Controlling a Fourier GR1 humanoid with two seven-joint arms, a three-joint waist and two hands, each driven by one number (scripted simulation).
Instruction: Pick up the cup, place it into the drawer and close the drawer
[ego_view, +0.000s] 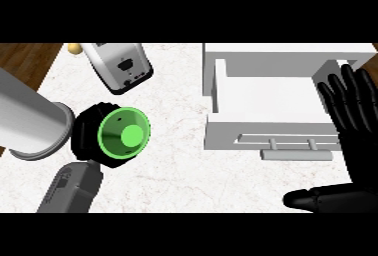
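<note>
**Cup held at the left, drawer open at the right**

Here the left hand (92, 131) is curled round the green cup (124, 133), its black fingers wrapping the cup's sides so that the mouth and the pale green bottom inside face the view. The cup sits over the left part of the white marbled counter (184, 175), well apart from the drawer. The grey left forearm (29, 120) comes in from the bottom edge, at the left. The white drawer (269, 107) stands pulled out at the right, its handle (295, 149) on the near front. The right hand (354, 120) shows at the right edge beside the drawer, fingers straight and spread, thumb low. A white toaster (118, 67) lies behind the cup.
</note>
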